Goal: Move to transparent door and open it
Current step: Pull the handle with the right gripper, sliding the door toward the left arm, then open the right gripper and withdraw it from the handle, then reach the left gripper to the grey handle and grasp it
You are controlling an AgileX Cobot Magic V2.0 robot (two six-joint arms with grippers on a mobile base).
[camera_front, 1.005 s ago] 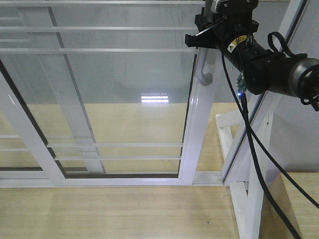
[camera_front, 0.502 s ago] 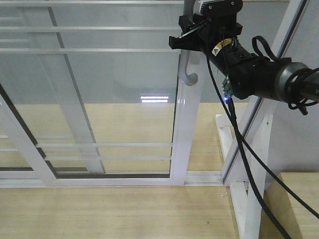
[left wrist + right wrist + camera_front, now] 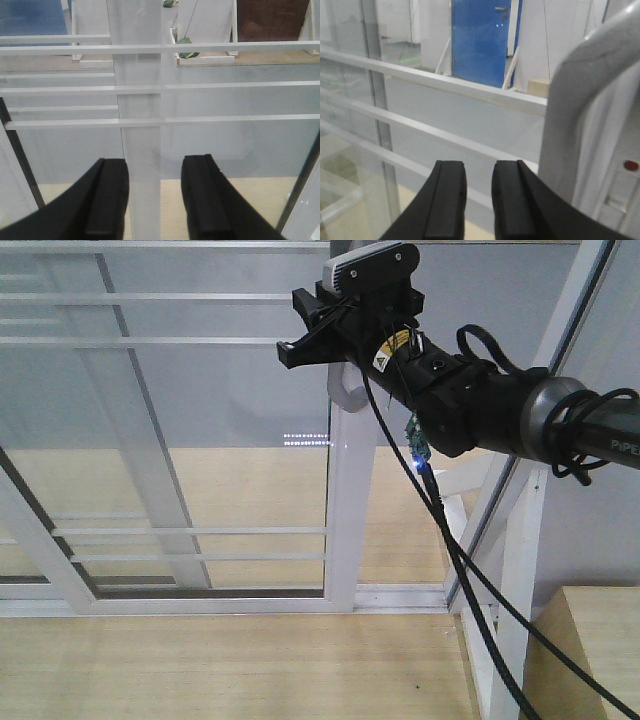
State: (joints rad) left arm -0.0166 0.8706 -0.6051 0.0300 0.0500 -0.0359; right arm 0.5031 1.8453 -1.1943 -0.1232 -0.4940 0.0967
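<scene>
Braced support post (image 3: 520, 570) beside transparent door (image 3: 343, 520)

I see a pale wood-grain floor (image 3: 230, 670) running across the bottom of the front view. On the right stands a fixed white outer frame post (image 3: 522, 570), with a white brace (image 3: 468, 480) meeting it. A light wooden box (image 3: 600, 640) sits in the lower right corner, just beside that post. My right wrist camera shows a blue door (image 3: 480, 40) in the far wall. The left wrist camera picks up a dark brown panel (image 3: 272, 25) and a small green object (image 3: 187, 47) on a far ledge.
</scene>
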